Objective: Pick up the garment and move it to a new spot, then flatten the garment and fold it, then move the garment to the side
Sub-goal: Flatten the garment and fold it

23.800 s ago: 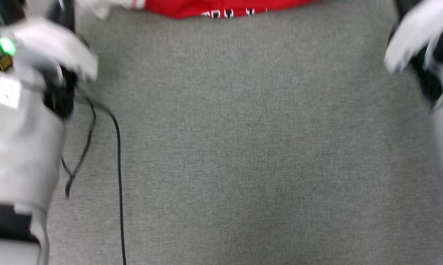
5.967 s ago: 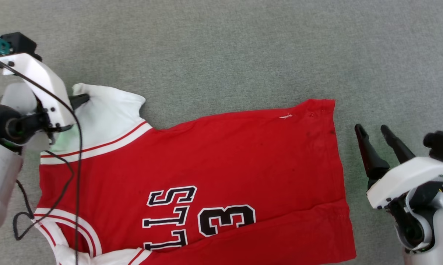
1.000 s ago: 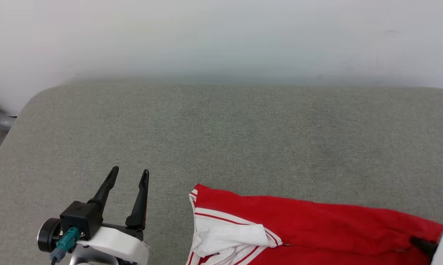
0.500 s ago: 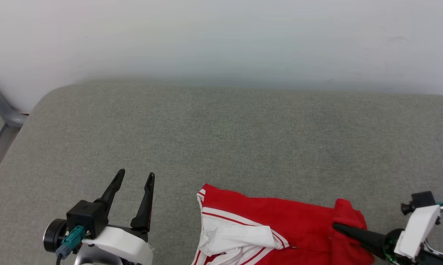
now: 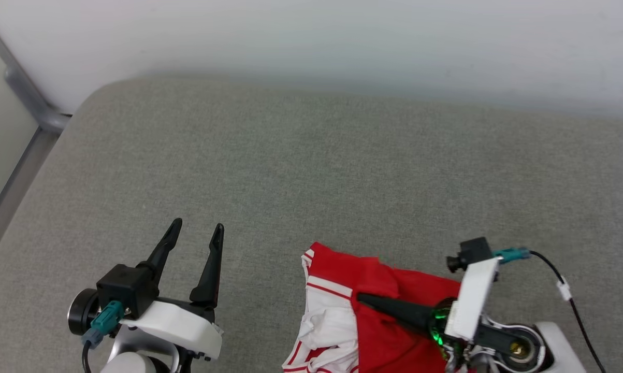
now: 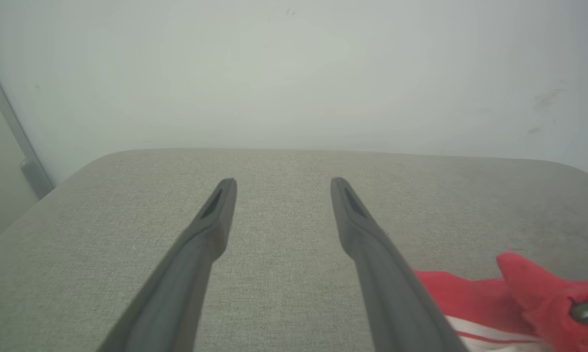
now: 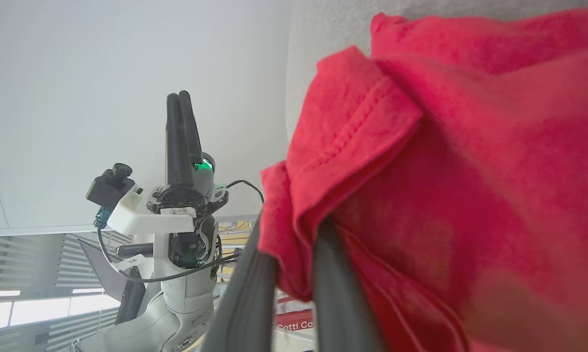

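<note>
The garment [image 5: 378,277], a red jersey with white striped trim, lies bunched at the bottom middle of the head view; its lettering is hidden. My right gripper [image 5: 365,299] points left and is shut on a red hemmed edge of it, held over the white sleeve part [image 5: 332,321]. In the right wrist view the red cloth [image 7: 421,171] drapes over my right gripper [image 7: 296,244], its tips buried in the fold. My left gripper [image 5: 197,226] stands open and holds nothing, left of the garment and apart from it. The left wrist view shows the left gripper [image 6: 282,182] wide apart, with the garment [image 6: 469,298] at the lower right.
A grey cushioned surface [image 5: 311,171] spreads ahead to a white wall [image 5: 342,41]. A metal frame bar [image 5: 29,98] runs past its rounded left corner. A black cable [image 5: 567,295] trails from my right wrist.
My right gripper has swept left with the red edge, doubling the garment over itself into a narrower bunch. The left gripper has opened. The head camera has shifted.
</note>
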Motion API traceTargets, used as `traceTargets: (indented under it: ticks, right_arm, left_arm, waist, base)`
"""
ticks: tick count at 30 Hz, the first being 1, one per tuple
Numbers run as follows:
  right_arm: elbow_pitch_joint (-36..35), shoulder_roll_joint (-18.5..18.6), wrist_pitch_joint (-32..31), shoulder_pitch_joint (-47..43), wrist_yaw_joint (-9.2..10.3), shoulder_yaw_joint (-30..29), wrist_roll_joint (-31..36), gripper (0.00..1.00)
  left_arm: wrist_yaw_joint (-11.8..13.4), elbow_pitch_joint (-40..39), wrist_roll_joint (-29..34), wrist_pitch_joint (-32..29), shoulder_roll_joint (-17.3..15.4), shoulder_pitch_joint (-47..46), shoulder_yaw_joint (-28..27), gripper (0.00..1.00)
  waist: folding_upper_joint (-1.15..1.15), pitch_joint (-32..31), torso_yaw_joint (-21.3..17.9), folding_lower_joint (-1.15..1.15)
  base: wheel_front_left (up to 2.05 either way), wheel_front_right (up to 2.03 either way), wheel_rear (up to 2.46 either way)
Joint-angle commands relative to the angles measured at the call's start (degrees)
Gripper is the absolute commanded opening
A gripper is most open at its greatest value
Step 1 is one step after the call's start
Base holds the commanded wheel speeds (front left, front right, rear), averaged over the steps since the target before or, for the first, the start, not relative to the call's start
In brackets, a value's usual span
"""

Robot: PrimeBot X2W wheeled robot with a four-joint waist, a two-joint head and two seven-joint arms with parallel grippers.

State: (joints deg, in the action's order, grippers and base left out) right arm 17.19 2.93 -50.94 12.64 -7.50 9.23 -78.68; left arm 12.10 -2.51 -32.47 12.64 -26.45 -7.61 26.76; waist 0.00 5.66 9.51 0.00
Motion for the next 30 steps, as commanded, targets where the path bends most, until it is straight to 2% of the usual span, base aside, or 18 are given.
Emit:
traceTargets:
  ticks: [1,5,6,7,8,13,17,21,25,30]
  right_arm:
    - [0.7,-0.1,1.2,1.1,0.02,1.2,0.8,0.00]
    - [3.5,-0.1,5.2,2.8,0.02,5.0,3.0,0.00]
    - [4.1,-0.1,5.8,2.9,0.02,5.6,3.0,0.38]
    - [4.5,-0.1,6.4,3.1,0.02,6.3,2.8,0.82]
    - [4.7,-0.1,7.0,3.3,0.02,6.9,2.7,1.00]
    - [3.3,-0.1,7.9,4.1,0.02,9.8,1.9,1.00]
    - [0.3,0.1,9.4,4.1,0.02,10.6,4.6,1.00]
    - [-2.2,1.8,11.2,3.4,0.02,10.9,8.5,1.00]
    - [-4.2,3.8,16.5,2.2,0.02,9.1,16.1,1.00]
    - [-5.7,6.3,22.7,0.0,0.02,3.3,26.6,1.00]
  left_arm:
    - [-0.2,0.2,0.0,0.3,0.3,-0.8,-0.2,1.00]
    - [-0.8,1.0,0.0,0.9,1.0,-1.8,0.0,1.00]
    - [-0.9,1.3,0.0,1.0,1.2,-2.0,0.0,1.00]
    - [-1.0,1.6,0.0,1.1,1.3,-2.2,0.0,1.00]
    - [-1.0,1.8,0.0,1.2,1.4,-2.3,-0.1,1.00]
    - [-1.4,2.9,0.0,1.6,1.5,-2.3,-0.2,1.00]
    - [-1.5,3.5,0.1,1.6,1.3,-2.4,-0.1,1.00]
    - [-1.3,3.6,0.1,1.6,1.2,-1.8,-0.2,1.00]
    - [-0.9,3.3,0.0,1.4,0.8,-0.9,-0.1,1.00]
    - [0.2,2.6,0.0,1.2,0.4,0.3,-0.4,1.00]
  waist:
    - [0.00,1.1,0.6,0.00]
    - [0.00,2.6,1.2,0.00]
    - [0.00,2.7,1.3,0.00]
    - [0.00,2.8,1.3,0.00]
    - [0.00,3.0,1.2,0.00]
    - [0.00,2.6,0.4,0.00]
    - [0.00,1.5,-0.6,0.00]
    - [0.00,0.5,-1.4,0.00]
    - [0.00,-0.9,-2.5,0.00]
    - [0.00,-2.3,-4.0,0.00]
  base:
    - [0.00,0.00,0.00]
    - [0.00,0.00,0.00]
    - [0.00,0.00,0.00]
    - [0.00,0.00,0.00]
    - [0.00,0.00,0.00]
    - [0.00,0.00,0.00]
    - [0.00,0.00,0.00]
    - [0.00,0.00,0.00]
    - [0.00,0.00,0.00]
    - [0.00,0.00,0.00]
